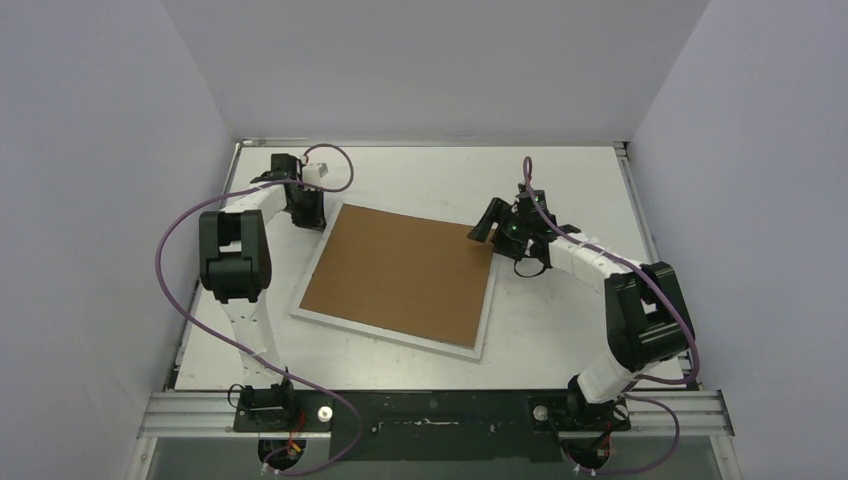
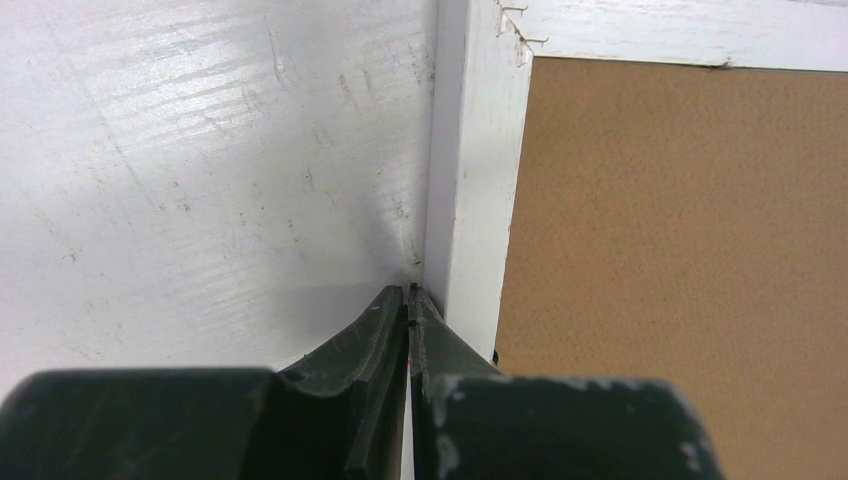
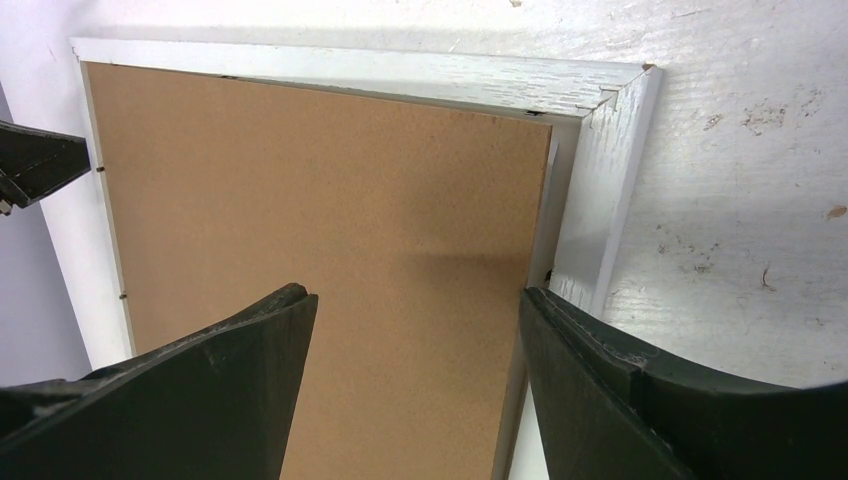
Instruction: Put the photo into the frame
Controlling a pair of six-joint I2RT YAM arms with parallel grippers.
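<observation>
The frame [image 1: 309, 278] lies flat on the table with its narrow white border showing around a plain brown backing board [image 1: 400, 270] that fills its middle. The photo is hidden from view. My left gripper [image 1: 310, 215] is shut and empty, its tips [image 2: 410, 292] touching the outer edge of the frame's white border [image 2: 480, 180] near the far left corner. My right gripper [image 1: 487, 228] is open above the frame's far right corner [image 3: 600, 95], one finger [image 3: 250, 340] over the board [image 3: 330, 220] and the other finger [image 3: 570, 330] by the border.
The white table [image 1: 560, 180] is enclosed by grey walls on three sides. A metal rail [image 1: 430, 410] runs along the near edge with both arm bases. Purple cables loop from each arm.
</observation>
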